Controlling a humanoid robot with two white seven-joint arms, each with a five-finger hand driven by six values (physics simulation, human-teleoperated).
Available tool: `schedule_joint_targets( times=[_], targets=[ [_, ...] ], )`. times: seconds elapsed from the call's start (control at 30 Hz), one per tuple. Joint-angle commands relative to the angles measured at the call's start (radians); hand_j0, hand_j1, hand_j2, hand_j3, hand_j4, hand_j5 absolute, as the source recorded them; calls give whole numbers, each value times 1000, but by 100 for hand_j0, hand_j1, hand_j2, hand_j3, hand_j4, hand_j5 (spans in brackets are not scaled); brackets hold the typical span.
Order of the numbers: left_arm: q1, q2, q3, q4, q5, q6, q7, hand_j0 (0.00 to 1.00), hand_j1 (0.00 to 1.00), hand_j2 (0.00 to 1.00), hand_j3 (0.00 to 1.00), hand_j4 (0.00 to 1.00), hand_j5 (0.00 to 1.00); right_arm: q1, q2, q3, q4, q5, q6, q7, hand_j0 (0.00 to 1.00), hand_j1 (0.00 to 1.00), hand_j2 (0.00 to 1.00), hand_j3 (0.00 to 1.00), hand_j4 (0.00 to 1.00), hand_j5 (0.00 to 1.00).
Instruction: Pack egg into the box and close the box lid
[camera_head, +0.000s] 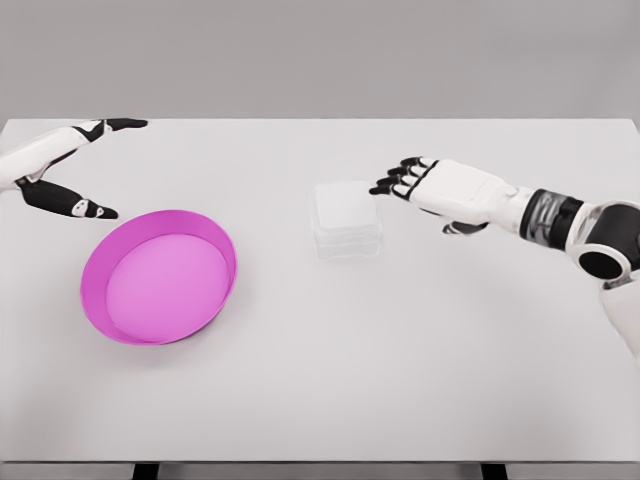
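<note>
Head view: a white table (320, 380) fills most of the picture. A clear plastic box (346, 219) sits near the middle, and its lid looks to be down. No egg can be seen; the box is see-through and pale, so what is inside it cannot be told.

To the left of the box, well apart from it, is a round pink bowl (159, 276) with a low wall. Nothing shows inside it.

The right hand (432, 187) comes in from the right side. Its dark fingertips (385, 186) point at the box's top right corner, just beside it. The fingers are a little apart and hold nothing.

The left hand (62, 168) is at the far left edge, near the bowl but not touching it. Its fingers are spread wide and hold nothing.
</note>
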Motion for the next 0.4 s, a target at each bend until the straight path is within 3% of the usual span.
schedule_joint_targets(
  times=[0.0,0.1,0.37],
  targets=[
    [0,1,3,12,8,3,0,100,100,100,100,100,100,2,-3,-41,-23,-68,3,-1,100,100,100,100,100,100],
    [0,2,5,16,7,3,0,100,100,100,100,100,100,57,-5,-252,-7,-151,3,-1,100,100,100,100,100,100],
    [3,4,3,12,2,3,0,100,100,100,100,100,100,75,-24,-279,25,-152,3,-1,100,100,100,100,100,100]
  ],
)
